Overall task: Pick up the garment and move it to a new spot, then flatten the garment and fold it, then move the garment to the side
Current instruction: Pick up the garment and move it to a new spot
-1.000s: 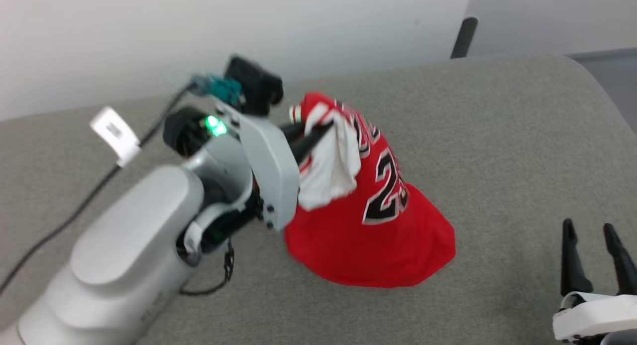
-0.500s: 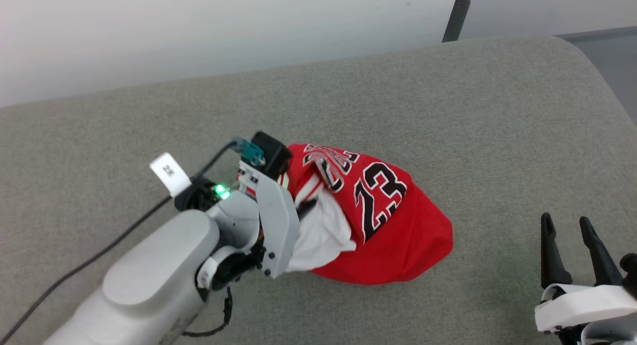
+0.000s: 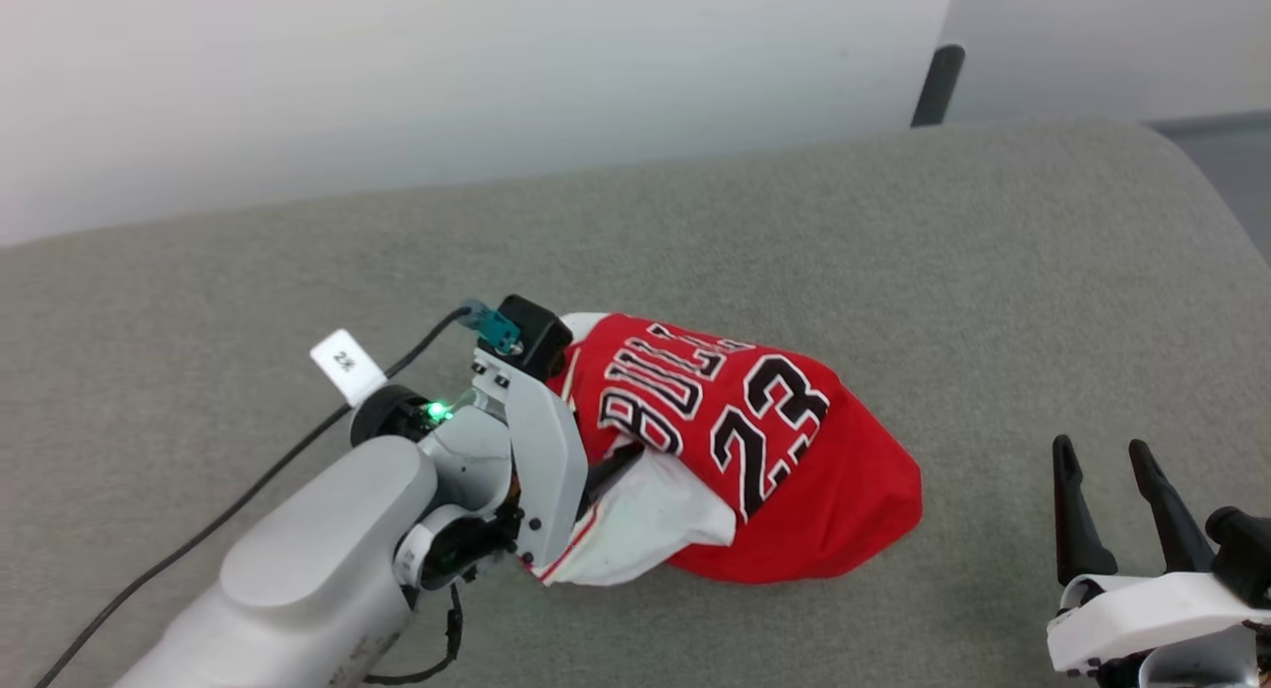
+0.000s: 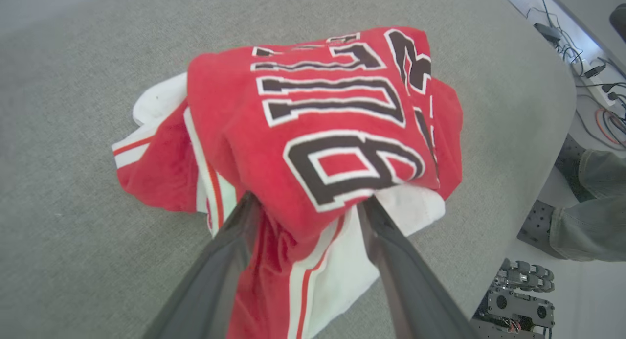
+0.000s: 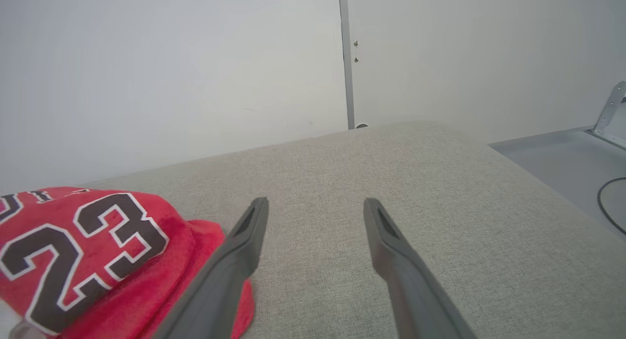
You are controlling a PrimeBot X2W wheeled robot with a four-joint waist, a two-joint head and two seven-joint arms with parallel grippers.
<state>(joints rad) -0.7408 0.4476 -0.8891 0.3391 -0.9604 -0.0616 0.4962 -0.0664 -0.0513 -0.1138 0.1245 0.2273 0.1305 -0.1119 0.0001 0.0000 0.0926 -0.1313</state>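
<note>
The garment (image 3: 755, 440), a small red jersey with black lettering, the number 23 and white sleeves, lies crumpled in a heap on the grey padded table (image 3: 894, 251). My left gripper (image 3: 626, 462) reaches into its left side. In the left wrist view the garment (image 4: 318, 124) drapes over the left gripper (image 4: 308, 199), whose fingers stand wide apart with a red fold lying loosely between them. My right gripper (image 3: 1102, 460) is open and empty at the lower right, apart from the cloth. In the right wrist view the right gripper (image 5: 315, 204) points over bare table, with the garment (image 5: 88, 251) at its left.
A black cable (image 3: 199, 539) and a white tag (image 3: 346, 365) trail from my left wrist. A dark post (image 3: 936, 82) stands behind the table's far edge by the white wall. Past the table's right edge are floor cables (image 4: 587, 70) and a person's leg (image 4: 587, 226).
The garment came down from hanging in the left gripper to resting on the table. The left fingers have spread apart. The head camera also shifted.
</note>
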